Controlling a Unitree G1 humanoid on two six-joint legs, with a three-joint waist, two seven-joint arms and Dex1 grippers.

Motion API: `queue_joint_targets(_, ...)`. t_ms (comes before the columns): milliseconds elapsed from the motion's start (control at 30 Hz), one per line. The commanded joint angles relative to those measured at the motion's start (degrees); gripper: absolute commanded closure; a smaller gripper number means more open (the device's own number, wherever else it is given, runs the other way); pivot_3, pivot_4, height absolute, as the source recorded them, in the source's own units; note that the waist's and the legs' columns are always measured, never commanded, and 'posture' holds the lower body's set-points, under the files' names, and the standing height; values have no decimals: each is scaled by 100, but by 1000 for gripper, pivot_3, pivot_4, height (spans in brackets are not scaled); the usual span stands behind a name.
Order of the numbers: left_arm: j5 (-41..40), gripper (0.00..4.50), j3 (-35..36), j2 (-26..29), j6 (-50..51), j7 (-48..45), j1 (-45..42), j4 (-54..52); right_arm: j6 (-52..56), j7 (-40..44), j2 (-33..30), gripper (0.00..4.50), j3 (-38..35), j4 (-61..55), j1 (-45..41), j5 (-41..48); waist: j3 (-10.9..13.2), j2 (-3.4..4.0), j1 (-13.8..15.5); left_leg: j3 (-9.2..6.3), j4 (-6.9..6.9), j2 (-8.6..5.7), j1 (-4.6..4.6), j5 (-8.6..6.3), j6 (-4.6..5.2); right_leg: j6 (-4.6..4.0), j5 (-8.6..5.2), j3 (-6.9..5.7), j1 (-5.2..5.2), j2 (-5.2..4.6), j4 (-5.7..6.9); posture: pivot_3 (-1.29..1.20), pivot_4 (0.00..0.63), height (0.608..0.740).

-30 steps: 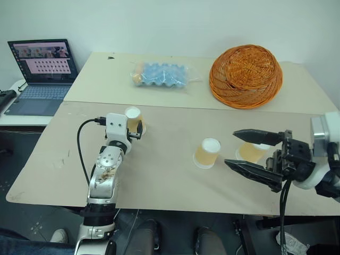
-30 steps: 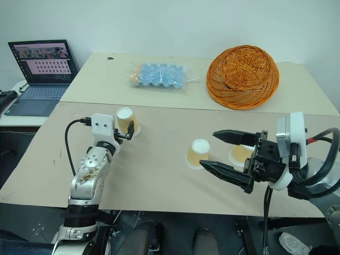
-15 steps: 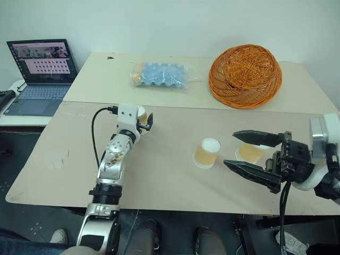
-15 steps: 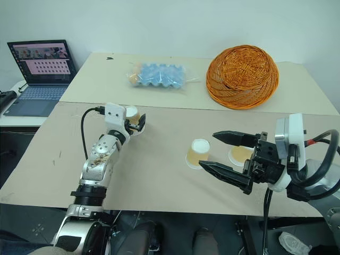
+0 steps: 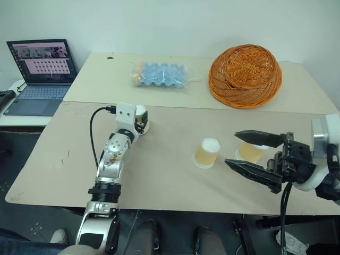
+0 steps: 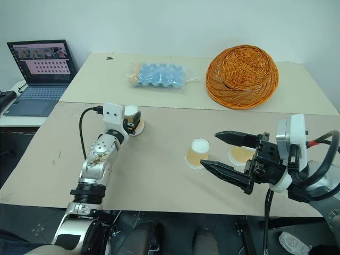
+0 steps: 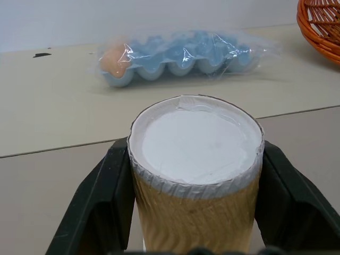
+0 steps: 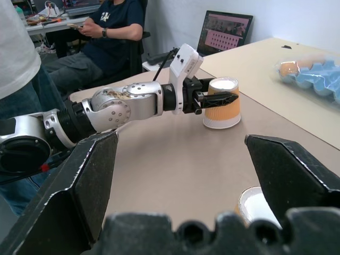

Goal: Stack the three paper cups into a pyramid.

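Your left gripper (image 6: 134, 122) has moved forward since a second ago, and its fingers have just closed. Back then they stood wide open beside the left cup (image 7: 195, 175). Now they squeeze it, one black finger on each tan side, as your left wrist view shows. The cup sits upside down, white base up, and it looks like it is on the table (image 5: 159, 175), not lifted.

Your right gripper (image 5: 254, 154) has not moved. Its jaws are wide open and hold nothing. It hangs over the table by the right cup (image 5: 252, 152), which shows between its two fingers but is not touched.

The middle cup (image 5: 207, 152) stands upside down too, just beside the right cup, with a small gap between them. The left cup is well apart from those two, over on your left.

So what does this mean? I think you now have the cup that goes on top. The other two can be the bottom row, but they may need to sit closer so one cup can rest on both. Nothing is stacked yet, so you are near the start.

Next I would lift the left cup and carry it across. Paper cups are light and soft, so a hard squeeze could dent it.

The blue egg tray (image 5: 159, 74), the basket (image 5: 245, 75) and the laptop (image 5: 40, 74) are far back and out of your way.
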Motion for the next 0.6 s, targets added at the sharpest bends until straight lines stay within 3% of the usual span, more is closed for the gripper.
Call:
queue_joint_targets(33, -44, 2067, -34, 79, -148, -112, -120, -184, -104, -28, -23, 0, -77, -133, -62, 46, 0, 0, 0, 0, 0, 0, 0, 0, 0, 0, 0, 0, 0, 0, 0, 0, 150, 726)
queue_joint_targets(100, -468, 2067, -255, 102, -367, -939, -35, -661, -102, -35, -26, 0, -80, -130, -53, 30, 0, 0, -2, 0, 0, 0, 0, 0, 0, 0, 0, 0, 0, 0, 0, 0, 150, 726)
queue_joint_targets(167, -1320, 2067, -777, 385, -38, -2479, 276, -1589, -96, -41, -37, 0, -85, -118, -49, 7, 0, 0, -8, 1, 0, 1, -6, 1, -2, 0, 0, 0, -7, 0, 0, 0, 150, 726)
queue_joint_targets(233, -1693, 2067, -1078, 734, 236, -3352, 444, -1958, -95, -43, -44, 0, -72, -103, -56, -29, 0, 1, -4, 2, -1, -1, -15, 5, -10, -2, -1, 1, -14, -6, -2, 0, 150, 726)
queue_joint_targets(400, -1787, 2067, -1370, 1271, 347, -4239, 427, -1762, -96, -41, -40, 0, -80, -107, -37, -89, -4, 7, -76, 3, -1, 4, -1, 4, -7, -4, -1, 5, -7, 1, 2, 0, 150, 726)
queue_joint_targets(600, -1434, 2067, -1450, 1572, 58, -4743, -87, -482, -99, -194, 13, 0, -347, -333, 242, -4, -4, 7, -51, 2, -1, 3, 7, 6, -4, -4, -1, 0, -3, 7, 4, 0, 150, 726)
